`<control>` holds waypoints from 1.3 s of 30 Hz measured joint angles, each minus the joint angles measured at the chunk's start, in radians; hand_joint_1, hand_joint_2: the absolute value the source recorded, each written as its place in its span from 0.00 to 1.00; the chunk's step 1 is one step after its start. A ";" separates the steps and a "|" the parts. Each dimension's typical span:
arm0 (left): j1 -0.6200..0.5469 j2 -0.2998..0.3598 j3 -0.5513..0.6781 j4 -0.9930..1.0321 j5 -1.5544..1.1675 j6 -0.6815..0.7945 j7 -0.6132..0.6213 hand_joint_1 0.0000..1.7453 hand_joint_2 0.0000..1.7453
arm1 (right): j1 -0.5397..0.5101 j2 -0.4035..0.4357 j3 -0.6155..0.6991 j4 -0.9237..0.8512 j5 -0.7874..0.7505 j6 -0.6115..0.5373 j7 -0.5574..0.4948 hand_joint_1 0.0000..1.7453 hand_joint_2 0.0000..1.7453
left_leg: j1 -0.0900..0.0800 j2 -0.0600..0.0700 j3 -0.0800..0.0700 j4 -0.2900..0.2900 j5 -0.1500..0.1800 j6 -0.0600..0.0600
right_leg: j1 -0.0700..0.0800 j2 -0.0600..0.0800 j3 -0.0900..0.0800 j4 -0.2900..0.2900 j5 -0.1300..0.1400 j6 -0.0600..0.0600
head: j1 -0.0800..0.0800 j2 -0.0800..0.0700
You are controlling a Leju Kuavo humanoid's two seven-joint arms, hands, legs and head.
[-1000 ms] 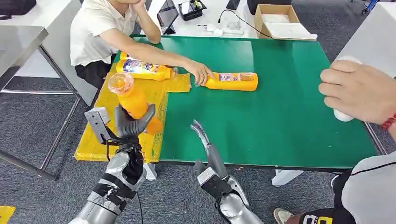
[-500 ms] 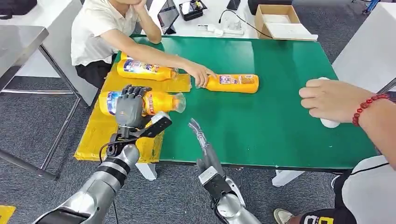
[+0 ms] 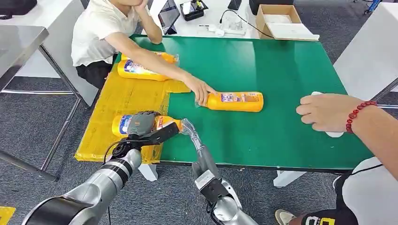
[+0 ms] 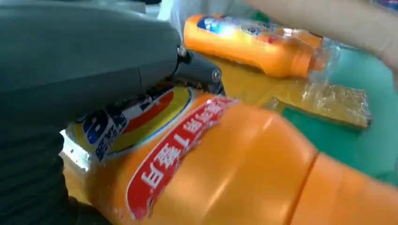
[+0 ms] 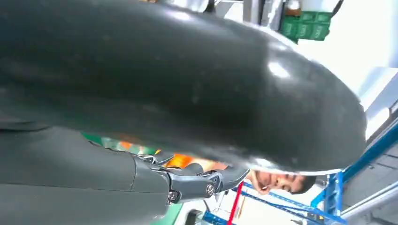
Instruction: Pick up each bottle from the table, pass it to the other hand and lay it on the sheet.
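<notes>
Left hand (image 3: 142, 125) grips an orange bottle (image 3: 165, 124) lying on its side on the yellow sheet (image 3: 123, 96), cap toward the green table (image 3: 281, 61). Right hand (image 3: 196, 140) holds nothing, fingers extended near the bottle's cap. Second bottle (image 3: 141, 71) lies at the sheet's far end. Third bottle (image 3: 237, 101) lies on the table under a person's hand (image 3: 201, 89). Another person's hand (image 3: 326, 111) rests at the table's right edge.

Bright even indoor light, soft shadows, head view sharp, both wrist views blurred close up, white glare behind
</notes>
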 measured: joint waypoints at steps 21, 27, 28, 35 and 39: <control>-0.035 -0.022 0.109 0.032 0.236 -0.226 -0.061 0.00 0.00 | 0.002 0.000 0.018 -0.012 -0.019 -0.023 0.000 0.00 0.00 | 0.000 -0.001 0.002 0.000 0.000 0.000 | 0.000 0.000 0.002 0.000 0.000 0.000 | 0.000 0.000; -0.039 -0.045 0.173 0.030 0.411 -0.430 -0.200 0.00 0.00 | 0.003 -0.001 0.019 -0.012 -0.021 -0.039 0.000 0.00 0.00 | 0.000 -0.001 0.003 0.000 0.000 0.000 | 0.000 0.000 0.003 0.000 0.000 0.000 | 0.000 0.000; -0.038 -0.048 0.189 0.028 0.452 -0.469 -0.226 0.00 1.00 | 0.003 -0.001 0.019 -0.012 -0.021 -0.041 0.000 0.00 0.00 | 0.000 0.000 0.003 0.000 0.000 0.000 | 0.000 0.000 0.003 0.000 0.000 0.000 | 0.000 0.000; 0.015 -0.083 0.309 -0.093 0.826 -0.642 -0.310 0.00 1.00 | 0.017 -0.022 0.042 -0.043 -0.022 -0.098 0.000 0.00 1.00 | 0.000 0.000 0.002 0.000 0.000 0.000 | 0.000 0.000 0.002 0.000 0.000 0.000 | 0.000 0.000; 0.055 -0.097 0.311 -0.190 0.865 -0.630 -0.309 0.00 1.00 | 0.029 -0.037 0.049 -0.072 -0.039 -0.097 0.000 0.00 1.00 | 0.000 -0.001 0.001 0.000 0.000 0.000 | 0.000 0.000 0.001 0.000 0.000 0.000 | 0.000 0.000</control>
